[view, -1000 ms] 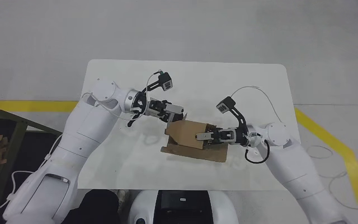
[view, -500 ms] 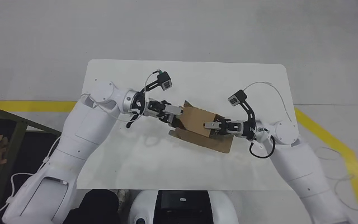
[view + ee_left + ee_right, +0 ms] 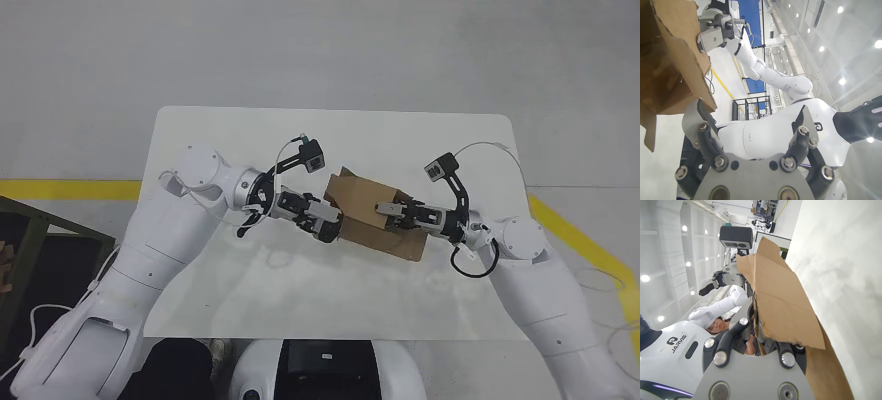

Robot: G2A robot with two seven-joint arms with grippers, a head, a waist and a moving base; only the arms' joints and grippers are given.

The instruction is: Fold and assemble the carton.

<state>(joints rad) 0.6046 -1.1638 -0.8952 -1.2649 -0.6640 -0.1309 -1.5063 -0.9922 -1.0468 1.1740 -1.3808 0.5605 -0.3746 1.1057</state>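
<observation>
Right now my left gripper (image 3: 751, 107) stands wide open. One of its fingers (image 3: 703, 111) sits just at the corner of a flap of the carton (image 3: 668, 56), and the other finger is well clear of the cardboard. My right gripper (image 3: 754, 313) is clamped on the opposite side of the carton, with a torn-edged brown panel running up between its fingers. Seen from above, the carton lies tilted between my two grippers, partly opened, with its hollow side facing my left wrist. It sits over the middle of the white table (image 3: 200, 130), a little toward my right. I cannot tell whether its lower edge touches the tabletop.
</observation>
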